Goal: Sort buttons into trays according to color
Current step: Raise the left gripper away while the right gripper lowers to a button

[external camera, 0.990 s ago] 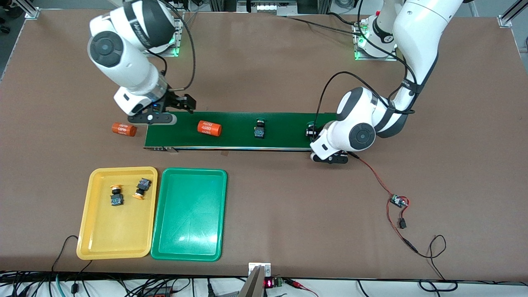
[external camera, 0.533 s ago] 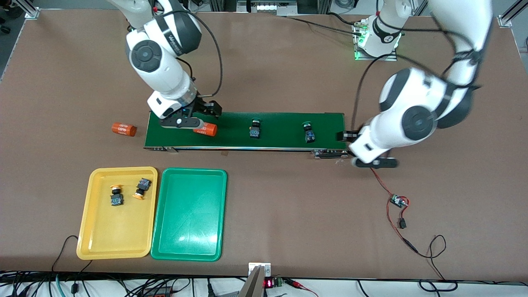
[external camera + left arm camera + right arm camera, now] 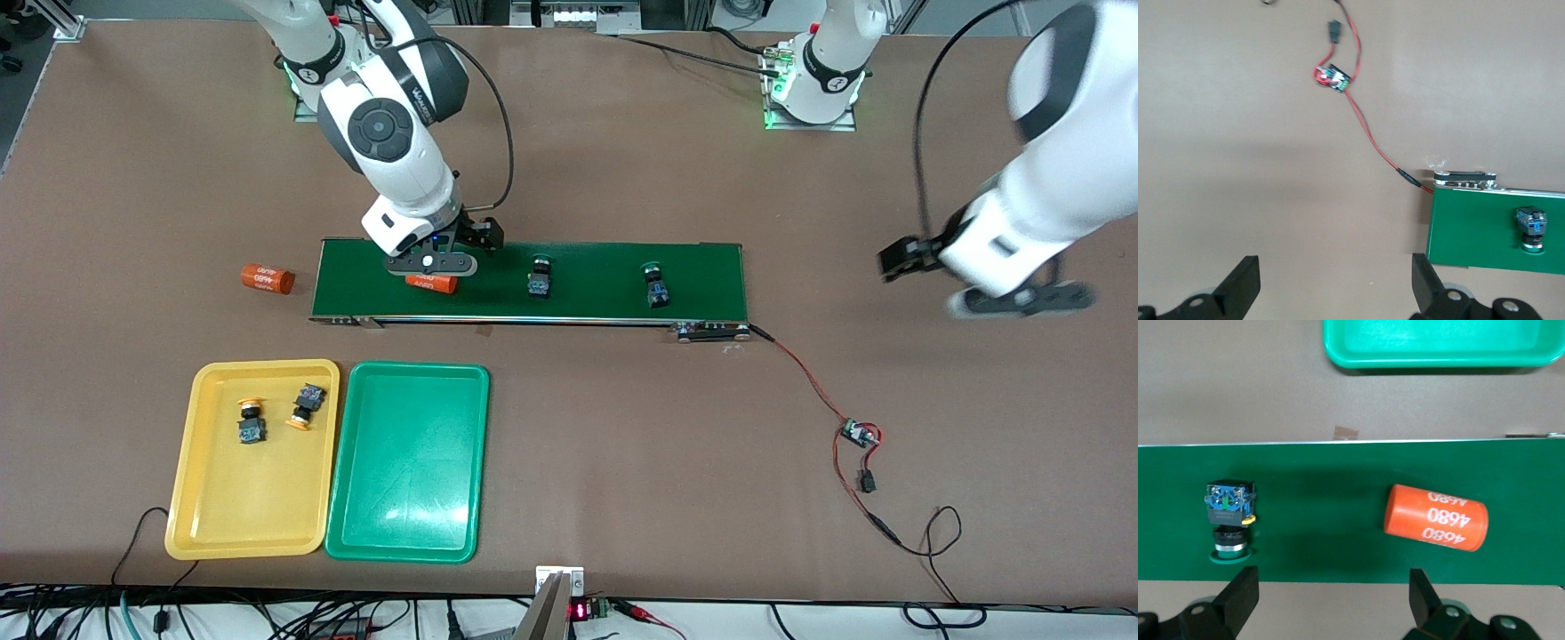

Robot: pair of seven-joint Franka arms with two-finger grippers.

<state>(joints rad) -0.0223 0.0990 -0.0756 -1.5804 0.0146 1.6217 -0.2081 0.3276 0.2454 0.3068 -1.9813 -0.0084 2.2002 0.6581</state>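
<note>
Two green-capped buttons point(image 3: 539, 276) point(image 3: 655, 286) lie on the dark green belt point(image 3: 605, 293). Two orange-capped buttons point(image 3: 250, 422) point(image 3: 305, 406) lie in the yellow tray point(image 3: 249, 498). Beside it the green tray point(image 3: 409, 462) holds nothing. My right gripper point(image 3: 434, 265) hangs open over the belt by an orange cylinder point(image 3: 431, 284); in the right wrist view one green button point(image 3: 1228, 513) lies off to the side of the open gripper point(image 3: 1331, 600). My left gripper point(image 3: 1013, 300) is open over bare table past the belt's end. In the left wrist view the gripper point(image 3: 1336, 287) holds nothing and a green button point(image 3: 1531, 230) lies farther off.
A second orange cylinder point(image 3: 267, 278) lies on the table off the belt's end nearest the right arm. A red wire runs from the belt's other end to a small circuit board point(image 3: 858, 434). Cables line the table's edge nearest the front camera.
My left gripper opened, left a green button on the belt and swung away toward its own end of the table. My right gripper moved along the belt over the cylinder. The belt's load shifted toward the right arm's end.
</note>
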